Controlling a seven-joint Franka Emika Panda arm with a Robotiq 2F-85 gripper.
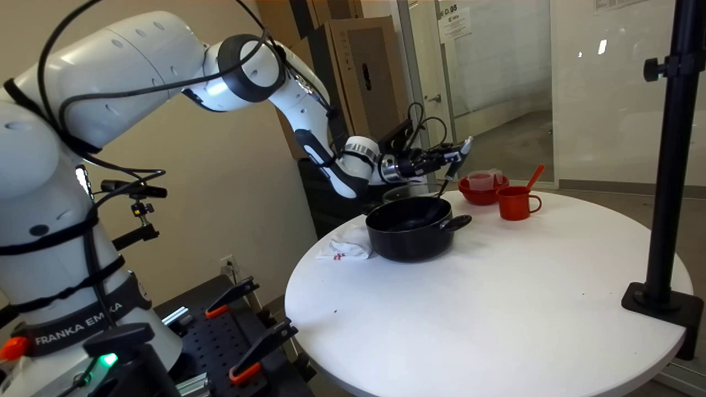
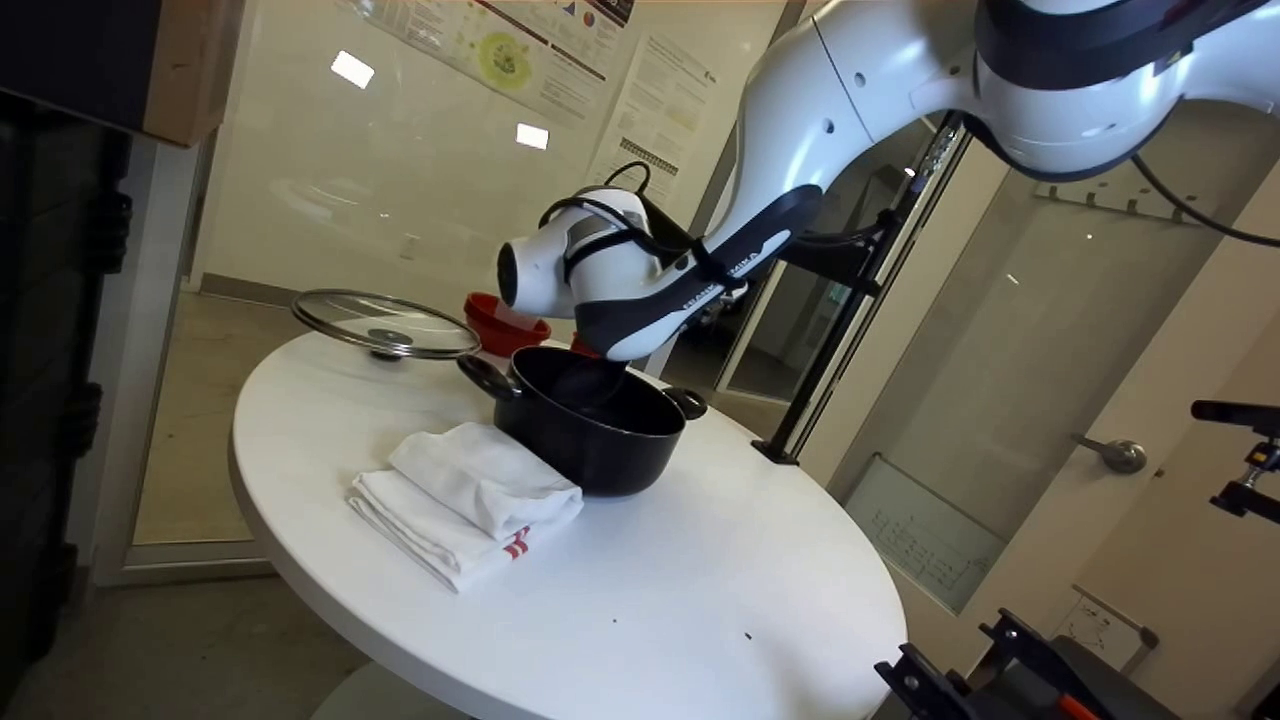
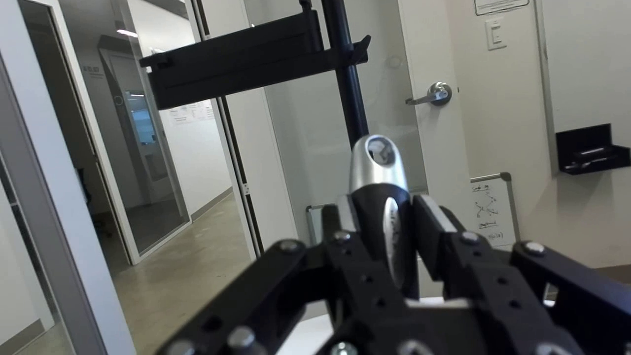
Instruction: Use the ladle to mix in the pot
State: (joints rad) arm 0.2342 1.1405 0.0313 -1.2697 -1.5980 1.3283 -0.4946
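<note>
We see the tool point(image 3: 387, 217) clamped on the ladle point(image 1: 452, 169), its fingers apart only by the handle's thickness, the silver end jutting up past them. From the tool the ladle slants down into the black pot point(image 1: 411, 242), which stands below the tool on the white table point(image 1: 485, 309). Lower than the tool we find a folded white towel point(image 2: 470, 500) just beside the pot and a glass lid point(image 2: 388, 338) with its knob underneath. In an exterior view we make out a red mug point(image 1: 514, 204) and a red bowl point(image 1: 479, 196) out past the tool's fingertips, lower than it.
</note>
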